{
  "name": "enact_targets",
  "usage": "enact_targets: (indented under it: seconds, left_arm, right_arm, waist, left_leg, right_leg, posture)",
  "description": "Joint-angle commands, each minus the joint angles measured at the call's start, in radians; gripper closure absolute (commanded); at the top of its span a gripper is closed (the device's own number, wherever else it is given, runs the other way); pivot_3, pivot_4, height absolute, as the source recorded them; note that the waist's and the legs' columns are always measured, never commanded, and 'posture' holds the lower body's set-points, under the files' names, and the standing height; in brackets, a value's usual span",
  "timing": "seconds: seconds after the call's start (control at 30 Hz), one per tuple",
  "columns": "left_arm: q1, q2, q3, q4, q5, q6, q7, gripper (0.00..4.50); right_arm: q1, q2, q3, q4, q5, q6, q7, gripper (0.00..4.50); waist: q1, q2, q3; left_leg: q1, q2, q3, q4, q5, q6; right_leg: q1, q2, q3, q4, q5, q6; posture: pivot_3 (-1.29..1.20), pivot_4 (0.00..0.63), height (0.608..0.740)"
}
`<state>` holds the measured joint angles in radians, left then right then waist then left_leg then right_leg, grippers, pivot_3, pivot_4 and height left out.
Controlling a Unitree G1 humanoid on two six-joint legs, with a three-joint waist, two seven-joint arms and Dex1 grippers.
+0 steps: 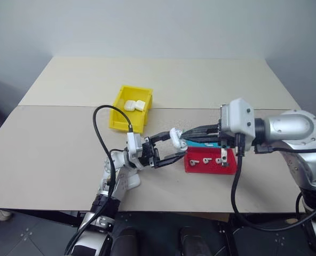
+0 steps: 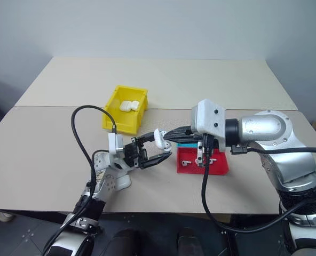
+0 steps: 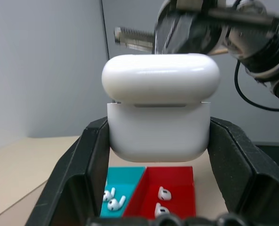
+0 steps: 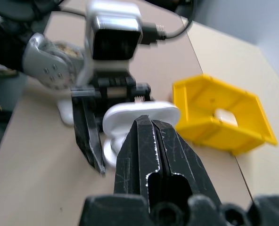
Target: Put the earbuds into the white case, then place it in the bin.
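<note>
Gripped between the left gripper's (image 1: 168,148) fingers, the white case (image 3: 159,113) sits open; the right gripper (image 4: 154,123), pressed together, touches its lid near the yellow bin (image 1: 130,108).

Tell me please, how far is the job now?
Done: two cases lie in the bin. In hand: the left gripper holds the white case, lid still open; the right gripper, shut, is at it. Left: binning it; earbuds remain in the tray.
</note>
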<state>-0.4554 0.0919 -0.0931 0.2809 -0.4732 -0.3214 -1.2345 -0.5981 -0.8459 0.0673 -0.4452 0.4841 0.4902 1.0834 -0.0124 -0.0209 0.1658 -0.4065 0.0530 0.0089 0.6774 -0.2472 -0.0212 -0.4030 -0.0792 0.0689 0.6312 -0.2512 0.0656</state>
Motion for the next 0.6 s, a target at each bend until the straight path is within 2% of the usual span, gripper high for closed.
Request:
enact_targets:
  seconds: [0.03,0.33,0.6]
  left_arm:
    - [-0.009,0.000,0.007,-0.041,-0.016,-0.004,0.004,1.71]
    - [-0.009,-0.002,-0.005,-0.019,0.005,-0.018,0.006,1.71]
    - [-0.030,-0.033,-0.021,0.002,0.025,-0.033,0.015,1.71]
  right_arm:
    - [-0.001,-0.008,-0.029,-0.020,0.005,-0.014,0.003,4.48]
    - [-0.096,0.035,-0.098,-0.053,0.151,0.070,-0.042,4.48]
    - [-0.101,0.091,0.044,-0.082,0.084,0.076,-0.069,4.48]
  waist:
    - [-0.001,0.000,0.000]
    - [0.000,0.000,0.000]
    - [0.000,0.000,0.000]
  left_leg:
    - [0.000,0.000,0.000,0.000,0.000,0.000]
    - [0.000,0.000,0.000,0.000,0.000,0.000]
    - [0.000,0.000,0.000,0.000,0.000,0.000]
  right_leg:
    - [0.000,0.000,0.000,0.000,0.000,0.000]
    - [0.000,0.000,0.000,0.000,0.000,0.000]
    - [0.000,0.000,0.000,0.000,0.000,0.000]
  posture:
    - [0.00,0.150,0.740]
    - [0.00,0.150,0.740]
    - [0.00,0.150,0.740]
